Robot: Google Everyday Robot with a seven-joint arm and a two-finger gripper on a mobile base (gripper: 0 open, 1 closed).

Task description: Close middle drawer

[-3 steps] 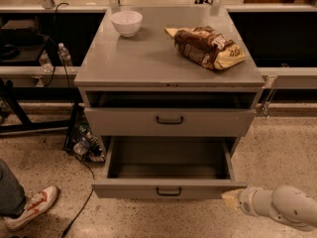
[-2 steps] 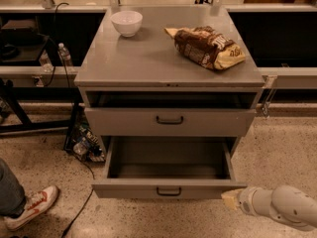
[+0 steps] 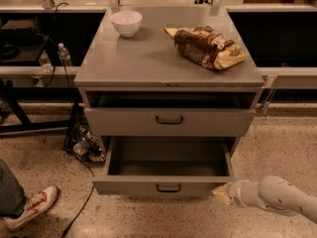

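The middle drawer is pulled far out of the grey cabinet. It has a low front panel with a small dark bar handle, and its plain grey inside holds nothing. My gripper is at the lower right, low above the floor. Its tip is right by the right end of the drawer's front panel; I cannot tell whether it touches. The white arm comes in from the right edge. Above, the drawer with the taller front panel stands slightly out. The lowest drawer is hidden.
On the cabinet top stand a white bowl and a brown chip bag. A person's shoe is at the lower left on the floor. Cables and bottles lie left of the cabinet. Dark shelving runs behind.
My gripper has edged a little to the left, closer to the right front corner of the open drawer. The middle drawer has moved in slightly.
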